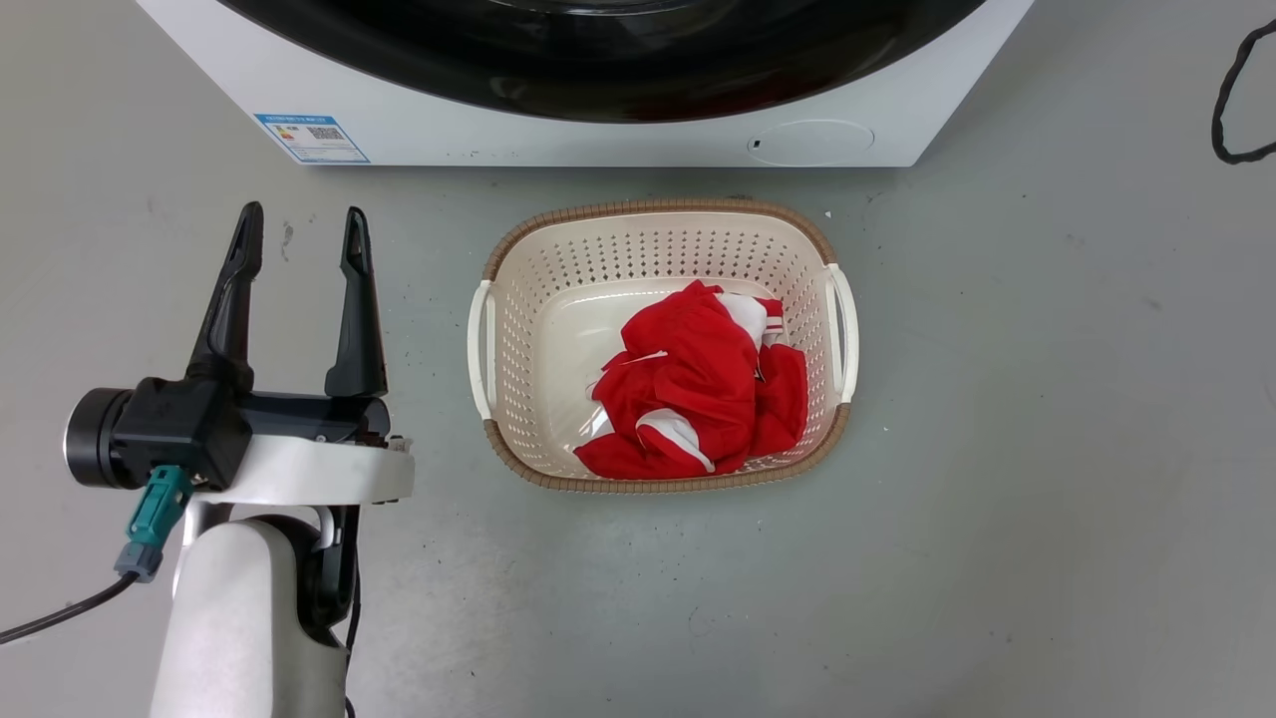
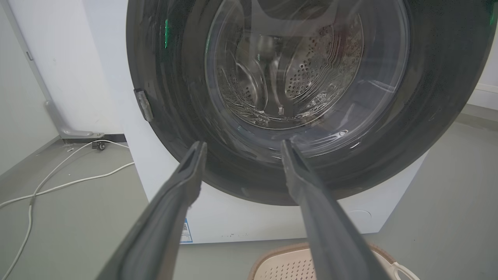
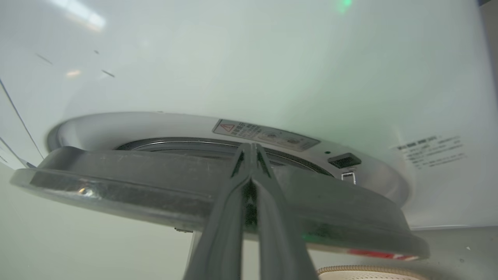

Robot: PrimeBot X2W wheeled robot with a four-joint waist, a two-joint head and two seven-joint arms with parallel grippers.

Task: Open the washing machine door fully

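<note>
The white washing machine (image 1: 598, 135) fills the top of the head view, with the black rim of the washing machine door (image 1: 598, 85) above its lower front. In the right wrist view the door (image 3: 136, 182) is seen edge-on and stands a little off the white front (image 3: 272, 58), with the latch socket (image 3: 344, 160) uncovered. My right gripper (image 3: 251, 147) is shut, and its tips reach over the rim into that gap. My left gripper (image 1: 302, 217) is open and empty over the floor, left of the basket. In its own view my left gripper (image 2: 243, 144) faces the door glass (image 2: 295, 77).
A cream laundry basket (image 1: 658, 209) holding red and white clothes (image 1: 698, 389) sits on the grey floor just in front of the machine. A black cable (image 1: 1226, 110) lies at the far right. White cables (image 2: 58, 182) run on the floor beside the machine's left side.
</note>
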